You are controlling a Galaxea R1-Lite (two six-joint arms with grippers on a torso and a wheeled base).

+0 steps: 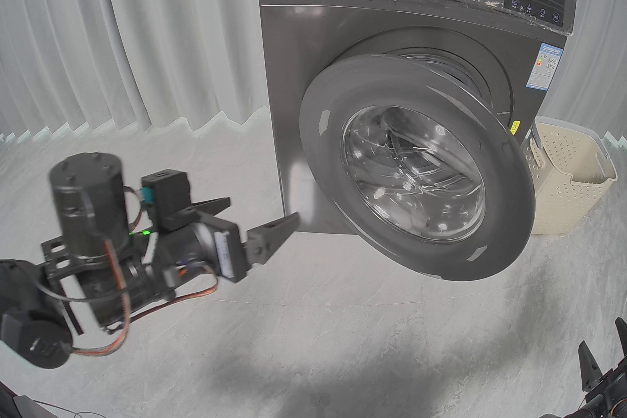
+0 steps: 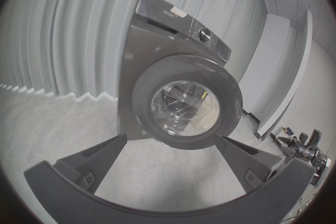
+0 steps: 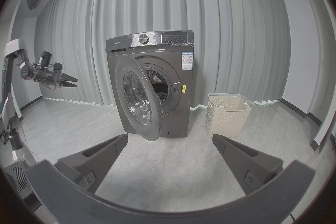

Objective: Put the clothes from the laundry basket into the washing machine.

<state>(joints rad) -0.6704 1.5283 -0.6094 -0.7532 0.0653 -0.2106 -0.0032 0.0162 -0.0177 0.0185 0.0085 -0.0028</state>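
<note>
1. Nearest to me is the right gripper, low over the pale grey floor. Its two dark fingers are spread wide and hold nothing.
2. The left gripper is raised on the robot's left side, pointing toward the washing machine but clearly apart from it. Its fingers are also far apart and empty.
3. Next comes the round door of the machine. It is swung open toward the robot, hinged on the robot's left side, and its glass window shows reflections.
4. Behind the door the drum opening is uncovered – it looks dark inside, and I cannot tell what is in it.
5. The laundry basket stands on the floor just beside the machine, on the robot's right. It is cream plastic with small holes, upright. Clothes in it I cannot make out from here.
6. Farthest back, a light pleated curtain hangs behind the machine and the basket.
</note>
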